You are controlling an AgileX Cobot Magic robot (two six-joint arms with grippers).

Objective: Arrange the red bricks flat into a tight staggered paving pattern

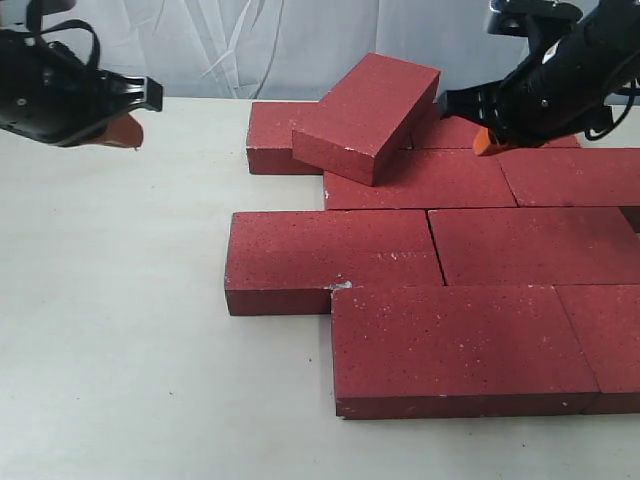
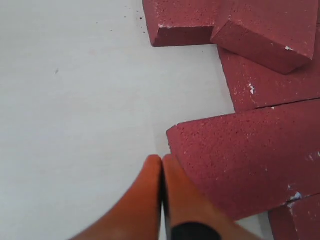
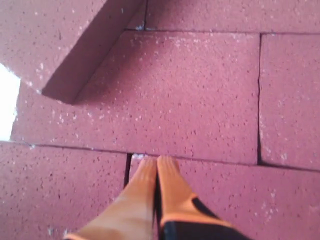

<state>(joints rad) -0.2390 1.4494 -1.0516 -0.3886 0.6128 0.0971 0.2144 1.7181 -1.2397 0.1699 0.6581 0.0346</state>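
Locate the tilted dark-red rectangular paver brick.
Exterior view, rear centre: the tilted dark-red paver brick lies propped across the flat back-row bricks, just left of the right gripper.

Red bricks [image 1: 535, 245] laid flat in staggered rows, with one lying askew on top.

Dark red, grainy and speckled, with small white chips at some edges, they fill the centre and right of the exterior view in offset rows with tight joints. The front brick [image 1: 455, 345] lies at lower centre, and another touches its right end at the frame edge. In the row behind, the left-hand brick [image 1: 330, 255] juts further left and has a white chip at its near corner. At upper centre the tilted brick [image 1: 367, 117] rests across the back-left brick [image 1: 272, 135] and the second-row brick [image 1: 440, 182], its far end raised.
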